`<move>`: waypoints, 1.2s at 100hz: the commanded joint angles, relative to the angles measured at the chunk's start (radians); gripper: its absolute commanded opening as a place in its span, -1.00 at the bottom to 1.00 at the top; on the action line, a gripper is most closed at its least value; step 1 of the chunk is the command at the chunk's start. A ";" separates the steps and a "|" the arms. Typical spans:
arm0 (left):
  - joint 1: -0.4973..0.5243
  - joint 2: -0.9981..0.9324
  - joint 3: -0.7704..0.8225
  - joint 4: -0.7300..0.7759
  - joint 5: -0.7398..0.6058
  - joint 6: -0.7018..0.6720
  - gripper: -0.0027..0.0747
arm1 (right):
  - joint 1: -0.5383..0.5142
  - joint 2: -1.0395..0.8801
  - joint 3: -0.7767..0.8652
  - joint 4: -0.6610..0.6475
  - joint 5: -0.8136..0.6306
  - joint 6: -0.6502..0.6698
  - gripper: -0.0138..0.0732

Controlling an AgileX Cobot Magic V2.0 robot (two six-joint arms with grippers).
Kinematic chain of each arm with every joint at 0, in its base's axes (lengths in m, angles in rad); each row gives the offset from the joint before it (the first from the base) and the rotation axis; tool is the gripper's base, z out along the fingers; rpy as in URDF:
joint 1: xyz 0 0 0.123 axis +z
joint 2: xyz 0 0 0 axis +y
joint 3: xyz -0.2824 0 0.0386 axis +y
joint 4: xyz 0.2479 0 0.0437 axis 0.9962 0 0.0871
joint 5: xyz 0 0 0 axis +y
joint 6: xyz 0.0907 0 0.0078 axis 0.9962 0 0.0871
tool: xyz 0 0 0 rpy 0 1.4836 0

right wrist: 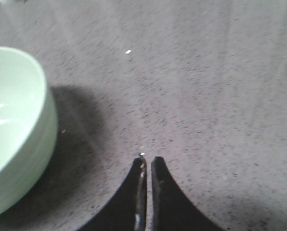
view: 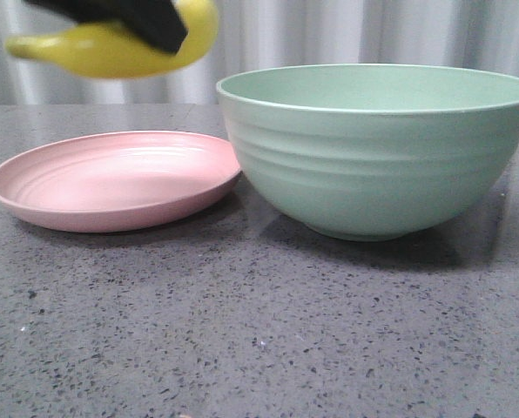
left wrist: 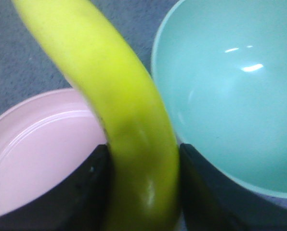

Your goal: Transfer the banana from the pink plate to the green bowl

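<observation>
Banana (view: pixel 103 48): up in the air, clear of the table, above the far side of the plate and left of the bowl. It hangs roughly level, one end pointing left, the other toward the bowl.
Left pincer (left wrist: pixel 142 187): clamped on the banana. From the left wrist view a dark finger (left wrist: pixel 76 192) presses on each side of the yellow body. From the front only a black piece shows across the fruit at the top edge.
Plate (view: pixel 111 178): pink, sitting on the table with nothing on it, its right rim touching or just beside the bowl's wall; I cannot tell which.
Bowl (view: pixel 381 148): pale green, upright on the table to the right of the plate. What shows of its inside in the left wrist view is bare.
Right pincer (right wrist: pixel 147 166): its two dark tips almost meet, only a thin slit between them, nothing held. It hangs over bare table, apart from the bowl.
Table (view: pixel 259 340): dark grey, speckled.
</observation>
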 commanded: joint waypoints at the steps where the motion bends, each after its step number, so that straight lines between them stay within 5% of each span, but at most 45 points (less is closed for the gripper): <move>1: -0.050 -0.043 -0.057 -0.025 -0.033 0.019 -0.42 | 0.049 0.070 -0.114 0.019 0.024 -0.017 -0.82; 13: -0.126 -0.043 -0.069 -0.025 -0.033 0.025 -0.42 | 0.125 0.156 -0.214 0.097 0.067 -0.017 -0.62; 30: -0.199 -0.043 -0.069 -0.037 -0.033 0.025 -0.42 | 0.210 0.279 -0.331 0.321 0.071 -0.017 0.08; 39: -0.230 -0.041 -0.069 -0.082 -0.037 0.032 -0.42 | 0.247 0.356 -0.380 0.435 0.071 -0.017 0.30; 80: -0.282 -0.039 -0.069 -0.097 -0.044 0.039 -0.42 | 0.307 0.635 -0.498 0.686 0.044 -0.017 0.32; 120: -0.282 -0.028 -0.069 -0.092 -0.044 0.039 -0.41 | 0.307 0.645 -0.508 0.698 -0.010 -0.023 0.20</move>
